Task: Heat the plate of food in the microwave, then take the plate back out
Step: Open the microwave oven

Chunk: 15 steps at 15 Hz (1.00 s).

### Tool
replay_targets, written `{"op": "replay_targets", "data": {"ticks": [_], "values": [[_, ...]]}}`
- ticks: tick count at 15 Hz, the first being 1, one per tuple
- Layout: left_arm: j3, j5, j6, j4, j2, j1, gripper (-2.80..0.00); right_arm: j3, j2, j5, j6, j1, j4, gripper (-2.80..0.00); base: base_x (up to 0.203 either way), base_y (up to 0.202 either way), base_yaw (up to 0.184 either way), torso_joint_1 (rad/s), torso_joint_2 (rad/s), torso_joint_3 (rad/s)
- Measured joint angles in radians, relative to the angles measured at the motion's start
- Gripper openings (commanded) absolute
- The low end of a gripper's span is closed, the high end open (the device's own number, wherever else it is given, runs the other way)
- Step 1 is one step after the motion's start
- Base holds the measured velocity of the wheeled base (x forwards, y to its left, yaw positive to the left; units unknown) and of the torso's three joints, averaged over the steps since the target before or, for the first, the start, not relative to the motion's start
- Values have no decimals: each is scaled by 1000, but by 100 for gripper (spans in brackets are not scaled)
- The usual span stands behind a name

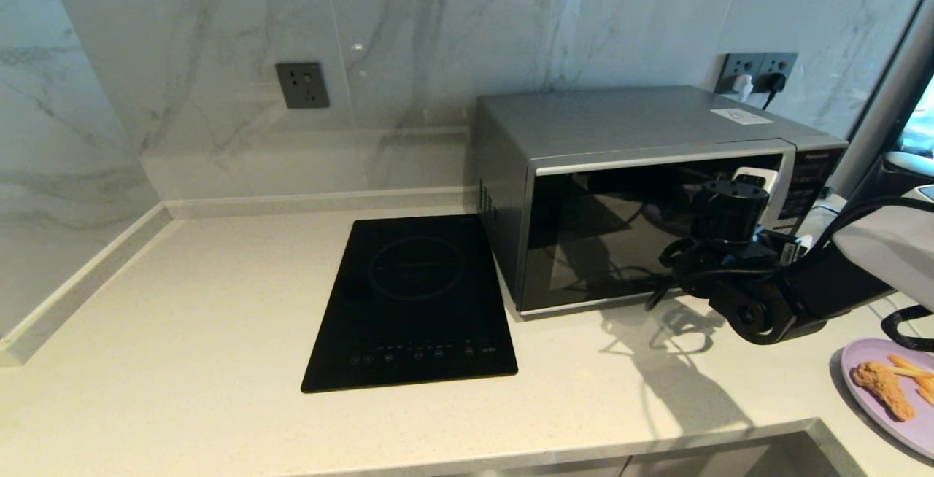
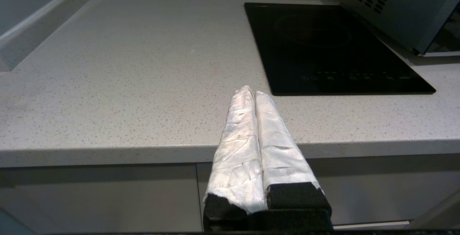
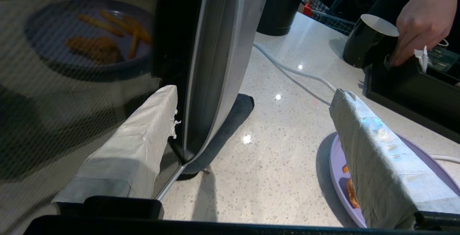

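The microwave stands shut on the table, with the plate of food on the table to its right; the right claw is spread wide, its fingers straddling the curved door handle without yet closing on it. The handle looks rigid and smooth (likely slippery under the wrapped pads), so a firm hold near its middle should serve, while the plate looks light and stiff and is best taken by its rim, kept level since the food sits loose. The left claw hangs parked at the table's front edge, fingers pressed together on nothing.
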Motion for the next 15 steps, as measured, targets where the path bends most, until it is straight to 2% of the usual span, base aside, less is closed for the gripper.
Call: {"op": "replay_targets", "data": {"ticks": [15], "values": [[0,0,0,0,0,0,-280,-16,-30,31,-25,-77,-8,0,0,0,0,0,0,0]]}}
